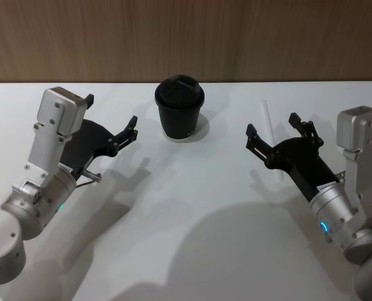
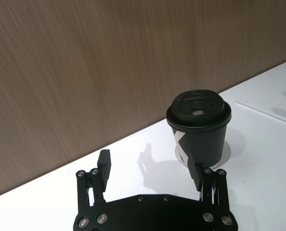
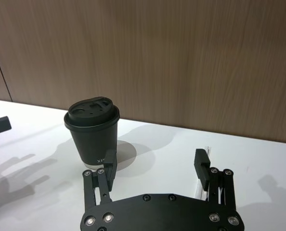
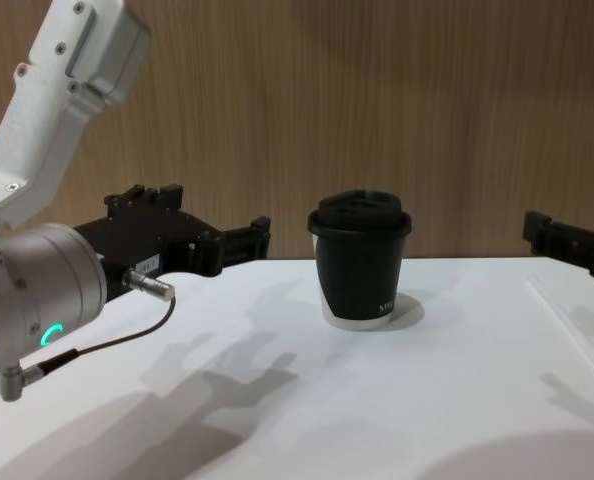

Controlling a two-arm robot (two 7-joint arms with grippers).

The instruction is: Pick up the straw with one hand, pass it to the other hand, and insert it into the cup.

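The straw [image 1: 267, 113] lies flat on the white surface [image 1: 192, 207], its long axis running roughly 12 to 6 o'clock in the head view, at 3 o'clock from the cup [image 1: 180, 110]. The right end effector [image 1: 271, 129] hangs right over it, fingers spread wide and empty, clearly the nearer one. The left end effector [image 1: 111, 110], likewise spread and empty, sits at 9 o'clock beyond the cup
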